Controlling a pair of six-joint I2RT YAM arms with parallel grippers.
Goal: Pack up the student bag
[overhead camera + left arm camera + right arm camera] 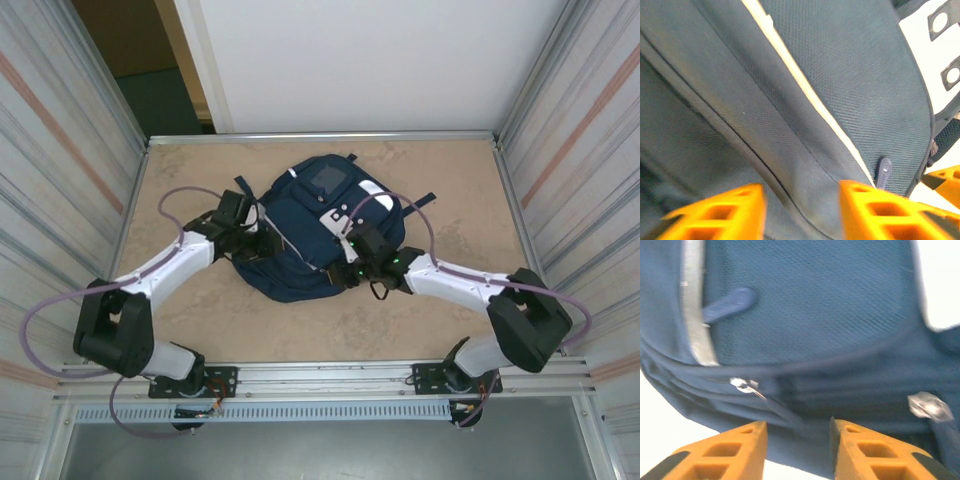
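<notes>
1. Student bag [310, 230]: lying flat at the middle of the surface [200, 320], grey square panel [328, 180] toward the far edge, dark straps trailing off the far and left sides.
2. Left arm [165, 265]: reaching in from the near left corner, wrist at the left flank of the bag.
3. Left jaws: spread, pinching nothing. Orange fingers [720, 215] held apart, close over navy fabric.
4. Seen from the left wrist: thin white zipper line [805, 90] running diagonally across the fabric toward a small dark zipper pull [883, 172], just beyond the finger at the right of that view. White patch [935, 50] with dark tabs at the upper right.
5. Right arm [450, 275]: reaching in from the near right corner, wrist over the near right part of the bag.
6. Right jaws: spread, pinching nothing. Orange fingers [725, 455] held apart at the bag's edge, dark seams visible across the gap.
7. Seen from the right wrist: navy fabric tab [732, 302] beside a pale grey strip [695, 315]. Metal zipper pull [745, 386] on a seam just above the finger at the left of that view. Second metal piece [929, 407] at the right, too blurred to identify.
</notes>
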